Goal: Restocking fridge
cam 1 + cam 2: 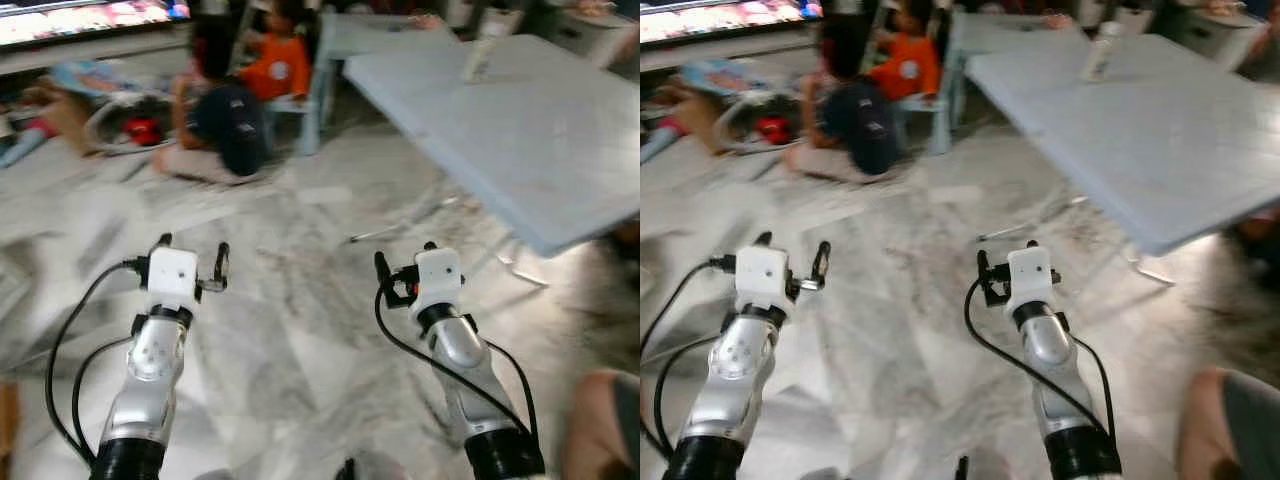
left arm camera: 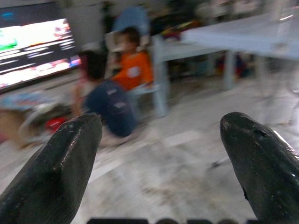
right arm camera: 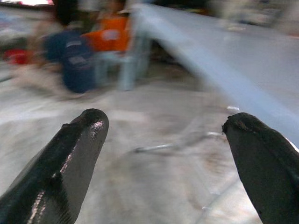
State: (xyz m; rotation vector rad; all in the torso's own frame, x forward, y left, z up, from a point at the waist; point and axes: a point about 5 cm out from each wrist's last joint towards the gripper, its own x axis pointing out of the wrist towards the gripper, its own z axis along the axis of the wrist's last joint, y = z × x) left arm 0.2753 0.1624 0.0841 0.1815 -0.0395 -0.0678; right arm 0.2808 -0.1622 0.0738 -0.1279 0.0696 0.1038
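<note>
The robot holds both arms forward and low over a grey marbled floor (image 1: 300, 330), and the head views are blurred. The left gripper (image 1: 193, 258) has its two black fingers spread apart with nothing between them; the left wrist view shows bare floor in the gap. The right gripper (image 1: 405, 265) is likewise spread and holds nothing, its fingertips (image 3: 88, 123) well apart in the right wrist view.

Ahead of and between the two grippers the floor lies open. Ahead and to the right of the right gripper stands a pale blue table (image 1: 520, 130); its near edge runs diagonally past that gripper, with a thin metal leg (image 1: 400, 225) reaching the floor under it. A blurred pale bottle (image 1: 1098, 50) stands on the table's far part.

Well ahead of the left gripper, two people (image 1: 235, 100) sit by a small light stool (image 1: 300, 105). Beyond them glows a screen (image 1: 90, 18). No fridge can be made out.
</note>
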